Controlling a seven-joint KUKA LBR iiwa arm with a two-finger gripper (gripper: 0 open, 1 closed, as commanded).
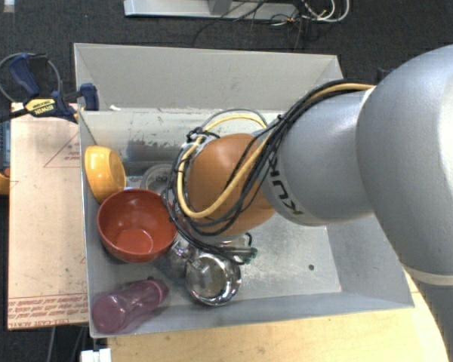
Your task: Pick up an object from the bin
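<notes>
Over the middle of the bin (pixel 294 266), the arm (pixel 347 164) reaches in from the right, its wrist under an orange cover (pixel 219 176) looped by black and yellow cables (pixel 183 202). The cover and cables hide the jaws, so it cannot be told whether they are apart or together, nor whether anything lies between them.

Nearest thing: a steel cup (pixel 210 281), mouth up, standing just below the cover near the bin's front wall. Its upper rim meets the dark parts under the wrist, and contact cannot be judged.

Left of the cover sits a red bowl (pixel 134 225), upright, its right rim close to the cables. Behind the bowl, against the left wall, a yellow cup (pixel 103 170) lies tilted and touches the bowl's far rim. Between the yellow cup and the cover is a pale round thing (pixel 157 178), too unclear to name. A purple cup (pixel 127 305) lies on its side in the front left corner, apart from the steel cup. The bin's right half shows bare grey floor.
</notes>
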